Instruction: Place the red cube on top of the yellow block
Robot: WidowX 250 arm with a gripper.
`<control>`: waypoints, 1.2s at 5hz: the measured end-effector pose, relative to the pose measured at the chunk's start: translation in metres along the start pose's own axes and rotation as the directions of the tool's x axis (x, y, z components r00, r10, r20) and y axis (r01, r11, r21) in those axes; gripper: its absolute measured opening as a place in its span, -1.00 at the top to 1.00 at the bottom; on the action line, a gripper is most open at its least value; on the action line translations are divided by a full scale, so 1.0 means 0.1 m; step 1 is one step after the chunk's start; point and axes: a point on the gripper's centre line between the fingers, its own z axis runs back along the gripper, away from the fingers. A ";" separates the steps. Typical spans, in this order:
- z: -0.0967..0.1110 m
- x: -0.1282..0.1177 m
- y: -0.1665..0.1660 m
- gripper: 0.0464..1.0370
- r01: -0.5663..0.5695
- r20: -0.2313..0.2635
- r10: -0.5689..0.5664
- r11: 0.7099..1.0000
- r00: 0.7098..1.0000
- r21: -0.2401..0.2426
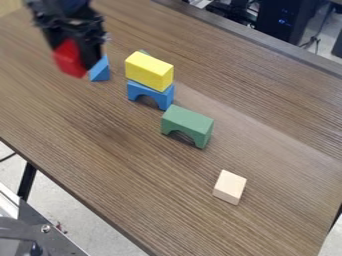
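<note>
At the upper left, my gripper (72, 55) hangs over the table, shut on the red cube (69, 58), which is held tilted. To the right of it, the yellow block (149, 71) lies on top of a blue arch block (150, 93). The red cube is apart from the yellow block, to its left in the view.
A blue triangular block (100, 70) stands just behind and right of the red cube. A green arch (188, 125) is in front of the blue arch, and a pale wooden block (230, 187) lies nearer the lower right. Something green shows behind the yellow block.
</note>
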 end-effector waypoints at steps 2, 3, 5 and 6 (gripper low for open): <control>0.10 0.06 -0.43 -0.11 0.121 -0.011 -0.122 0.990 0.992 -0.067; 0.14 0.15 -0.45 -0.11 0.127 0.018 -0.126 0.988 0.992 -0.090; 0.12 0.52 -0.47 -0.11 0.172 0.030 -0.170 0.984 0.985 -0.055; 0.05 0.67 -0.53 -0.11 0.184 -0.001 -0.185 0.982 0.983 -0.039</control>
